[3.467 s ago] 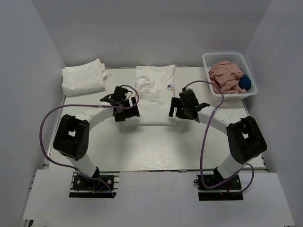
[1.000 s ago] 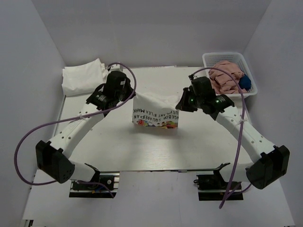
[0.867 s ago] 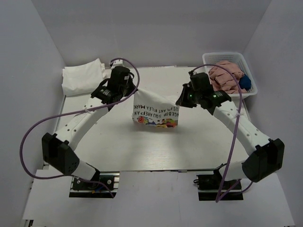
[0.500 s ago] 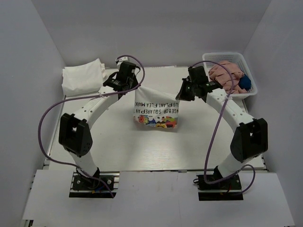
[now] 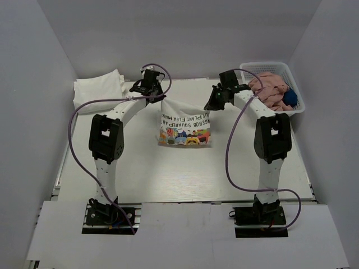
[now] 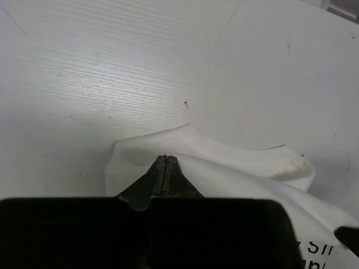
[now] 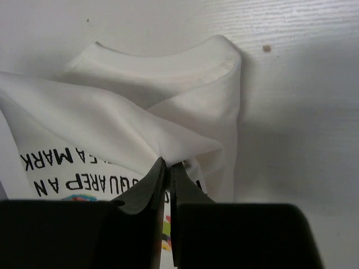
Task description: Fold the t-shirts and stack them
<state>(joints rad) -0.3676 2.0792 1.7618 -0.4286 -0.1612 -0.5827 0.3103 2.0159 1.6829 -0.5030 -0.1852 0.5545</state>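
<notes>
Both arms have reached farther back since a second ago. I hold the printed tee (image 5: 185, 128) stretched between them, mid-table (image 5: 140, 168). Left gripper (image 6: 166, 161) — pinched on its left corner. Right gripper (image 7: 167, 164) — pinched on its right. Folded tee (image 5: 100, 92) — back left.

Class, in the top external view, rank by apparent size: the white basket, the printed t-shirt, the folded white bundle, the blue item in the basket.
1-2. white basket and printed t-shirt: too close to rank
3. folded white bundle
4. blue item
</notes>
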